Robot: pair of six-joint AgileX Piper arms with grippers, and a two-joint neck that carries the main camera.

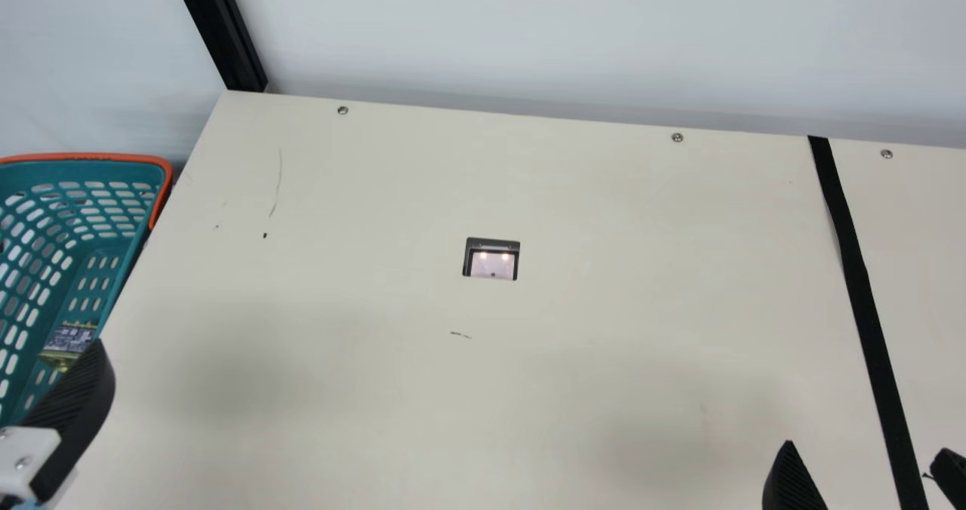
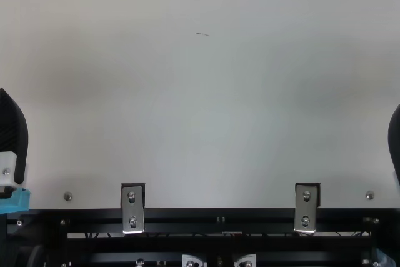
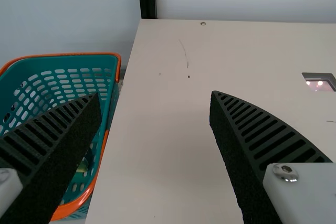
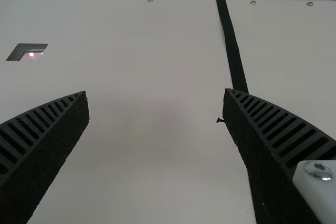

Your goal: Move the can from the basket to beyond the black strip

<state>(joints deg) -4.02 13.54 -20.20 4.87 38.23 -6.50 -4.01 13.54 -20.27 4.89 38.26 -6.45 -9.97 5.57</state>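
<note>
In the main view, my left gripper (image 1: 74, 408) is at the lower left edge, beside the teal basket (image 1: 113, 257) with its orange rim. The can (image 1: 73, 338), dark-labelled with a yellowish-green end, lies low inside that basket, partly hidden. My left gripper (image 3: 156, 96) is open in the left wrist view; one finger overlaps the basket (image 3: 79, 72). Across the table, my right gripper (image 1: 869, 456) is at the bottom right, around the near part of the black strip (image 1: 860, 291). The right wrist view has my right gripper (image 4: 155, 92) open, one finger over the strip (image 4: 231, 40).
The cream table (image 1: 604, 268) stretches between both arms, with a dark-framed rectangular inset (image 1: 491, 259) near its middle. Screws line the back edge, and a black post (image 1: 226, 35) rises at the back left corner. Metal brackets (image 2: 132, 207) are at the front edge.
</note>
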